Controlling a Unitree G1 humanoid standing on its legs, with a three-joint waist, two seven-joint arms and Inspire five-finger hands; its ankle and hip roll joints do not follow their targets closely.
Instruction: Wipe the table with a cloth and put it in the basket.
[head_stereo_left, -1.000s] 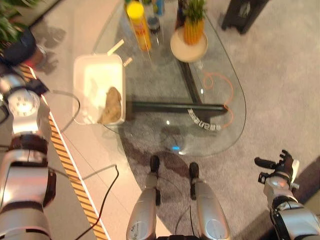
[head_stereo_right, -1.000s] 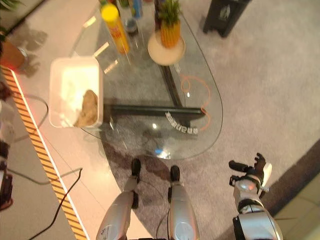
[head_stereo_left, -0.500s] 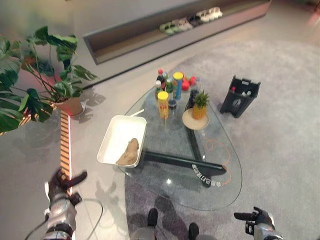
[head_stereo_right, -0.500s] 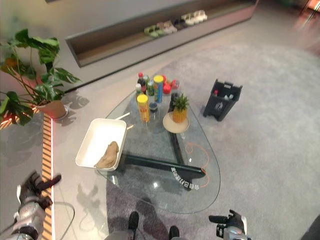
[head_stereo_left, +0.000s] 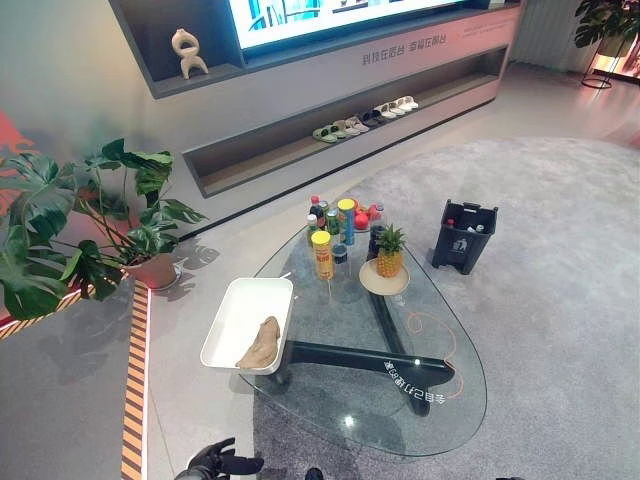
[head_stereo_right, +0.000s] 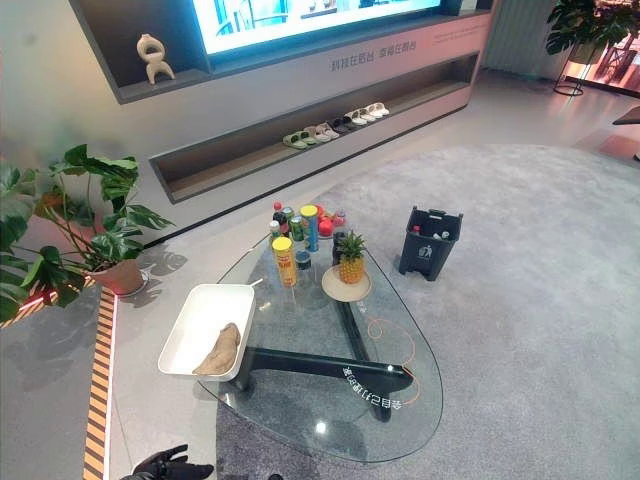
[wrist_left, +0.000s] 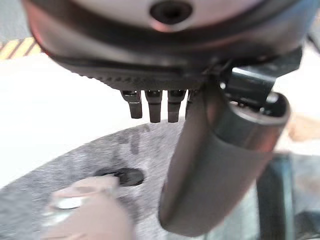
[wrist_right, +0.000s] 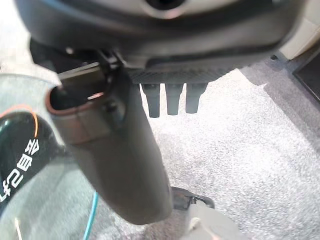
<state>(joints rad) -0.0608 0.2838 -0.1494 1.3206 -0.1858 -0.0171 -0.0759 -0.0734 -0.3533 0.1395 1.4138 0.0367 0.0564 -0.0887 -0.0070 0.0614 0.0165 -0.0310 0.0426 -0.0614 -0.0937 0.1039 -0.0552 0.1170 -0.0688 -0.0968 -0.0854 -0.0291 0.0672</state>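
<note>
Left eye view: my left hand (head_stereo_left: 222, 464) hangs a little above table height, fingers loosely spread, empty. My right hand (wrist_right: 150, 90) hangs over carpet, fingers straight, holding nothing. Ahead and left, nearer my left hand, the tan cloth (head_stereo_left: 261, 342) already lies in the white basket (head_stereo_left: 236, 306), long axis running away from me. I leave the print on the glass table (head_stereo_left: 440, 400) unread.
</note>
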